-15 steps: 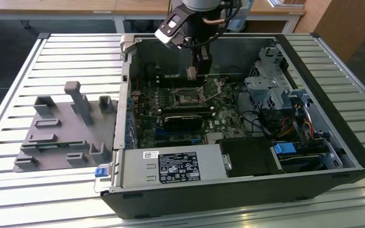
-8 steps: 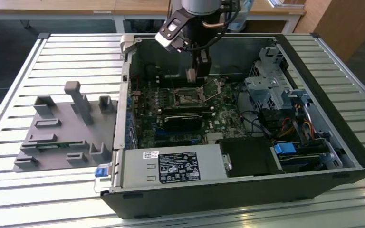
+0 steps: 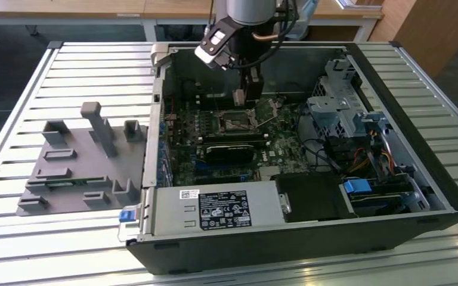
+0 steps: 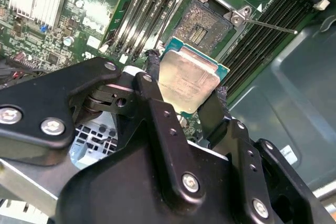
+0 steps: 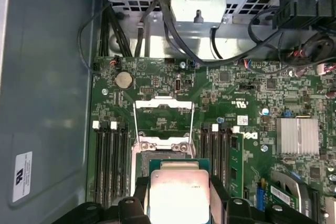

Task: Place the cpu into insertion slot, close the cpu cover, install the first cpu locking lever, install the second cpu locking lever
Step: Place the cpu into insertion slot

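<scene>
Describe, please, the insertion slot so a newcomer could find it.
In the open computer case, find the green motherboard. The insertion slot is its dark square socket near the cpu in the claw; its neighbours are long narrow slots.

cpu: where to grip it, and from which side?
Take the cpu by two opposite edges, from above its metal top. It is a thin flat square, so likely only the rims offer purchase. The gripper holds it that way now.

The cpu (image 4: pixel 188 81) hangs near the insertion slot (image 4: pixel 207 24).
</scene>
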You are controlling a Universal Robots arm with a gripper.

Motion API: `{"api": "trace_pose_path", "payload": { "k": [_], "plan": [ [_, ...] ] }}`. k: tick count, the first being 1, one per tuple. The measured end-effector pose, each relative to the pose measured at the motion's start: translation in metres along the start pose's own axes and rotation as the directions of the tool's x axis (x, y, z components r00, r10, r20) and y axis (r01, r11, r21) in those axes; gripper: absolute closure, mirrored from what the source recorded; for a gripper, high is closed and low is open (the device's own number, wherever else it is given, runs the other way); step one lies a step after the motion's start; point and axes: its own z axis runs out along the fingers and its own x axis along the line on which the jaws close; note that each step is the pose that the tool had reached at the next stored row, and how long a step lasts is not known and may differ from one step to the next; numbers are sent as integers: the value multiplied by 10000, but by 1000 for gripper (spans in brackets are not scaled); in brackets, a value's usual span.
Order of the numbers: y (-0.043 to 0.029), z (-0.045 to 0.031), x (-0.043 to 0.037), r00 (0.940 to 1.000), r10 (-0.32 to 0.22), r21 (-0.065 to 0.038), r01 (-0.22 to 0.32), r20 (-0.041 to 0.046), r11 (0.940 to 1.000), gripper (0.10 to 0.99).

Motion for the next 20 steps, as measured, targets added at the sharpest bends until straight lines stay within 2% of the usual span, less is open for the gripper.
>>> {"api": "trace_pose_path", "payload": {
  "k": [4, 10, 11, 20],
  "plan": [
    [-5, 59, 0, 10000, -9, 0, 9, 1, 10000, 545],
    [-11, 111, -1, 10000, -11, -28, 11, 51, 10000, 545],
    [-13, 118, -1, 10000, -11, -54, 11, 50, 10000, 545],
    [-15, 152, -1, 10000, -13, -56, 13, 48, 10000, 545]
  ]
}}
